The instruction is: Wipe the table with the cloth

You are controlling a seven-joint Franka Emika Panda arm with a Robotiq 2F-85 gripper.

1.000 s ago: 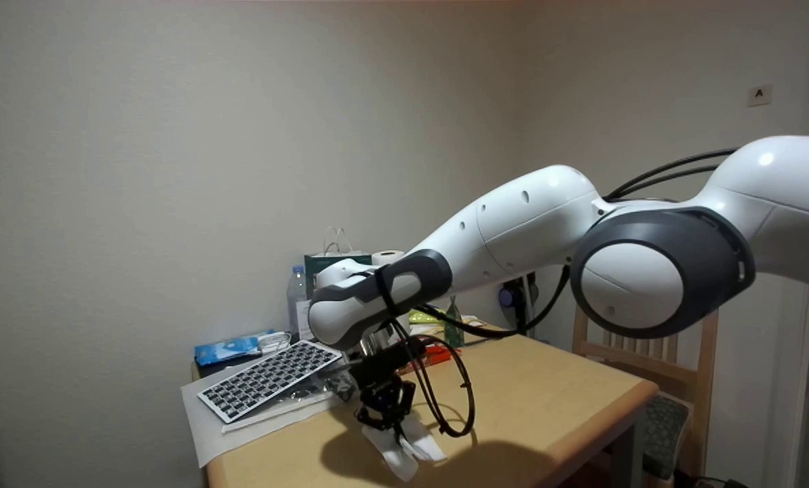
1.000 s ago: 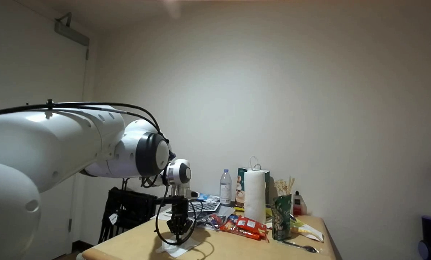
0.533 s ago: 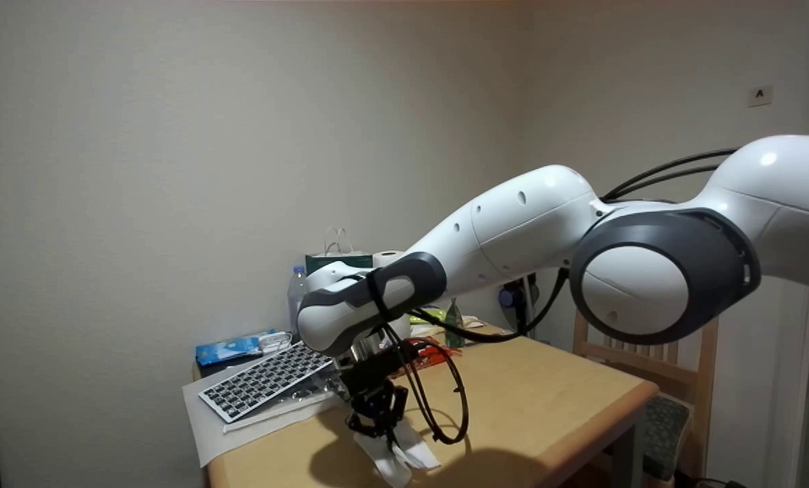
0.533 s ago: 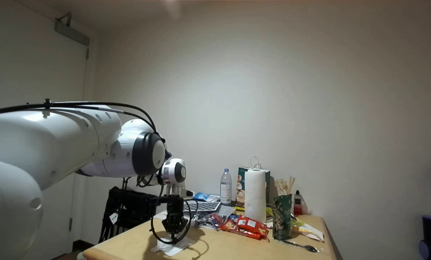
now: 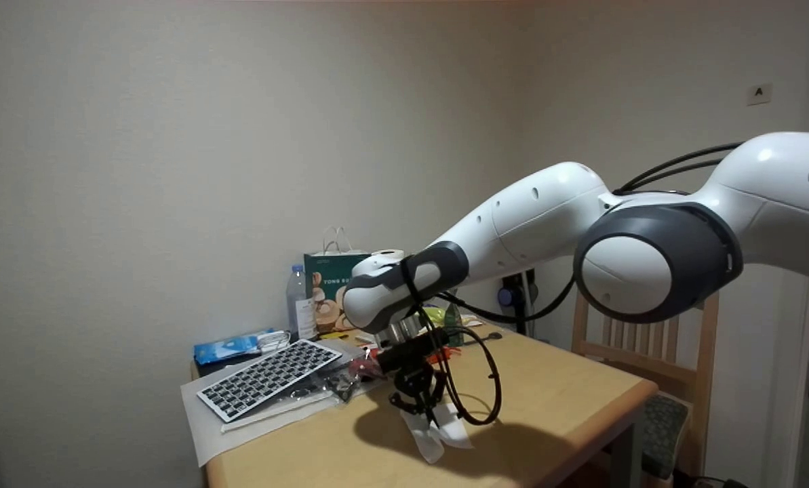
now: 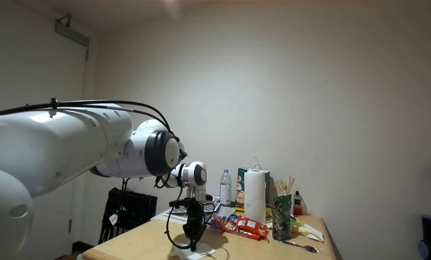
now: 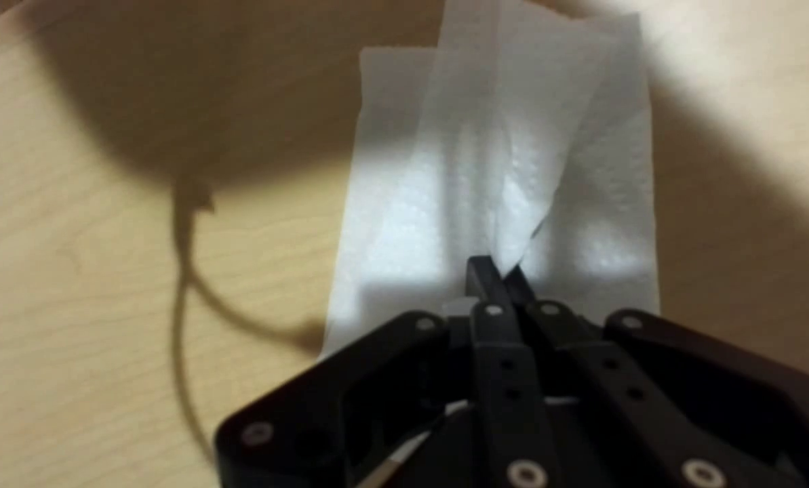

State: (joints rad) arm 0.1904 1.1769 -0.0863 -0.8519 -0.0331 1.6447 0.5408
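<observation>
The cloth [image 7: 404,217] is a thin white sheet, folded and creased, lying against the light wooden table [image 7: 262,230]. My gripper [image 7: 502,268] is shut on it, its dark fingertips pinching a fold near the sheet's middle. In both exterior views the gripper [image 5: 432,420] points down at the tabletop [image 5: 567,386], and flaps of the cloth [image 5: 453,431] spread out from under the fingertips. The cloth [image 6: 190,254] also shows near the front of the table [image 6: 136,240]. The black gripper body covers part of it in the wrist view.
A keyboard [image 5: 268,379] on white sheets and a bottle [image 5: 298,298] stand at the table's back. Red snack packets [image 6: 246,227], a paper towel roll [image 6: 255,196], a green pouch [image 6: 281,216] and a spoon [image 6: 304,247] lie to one side. A chair [image 5: 648,352] stands beyond the table edge.
The gripper and cloth first shift slightly left in both exterior views, then slide clearly right across the tabletop. The grip on the cloth stays the same.
</observation>
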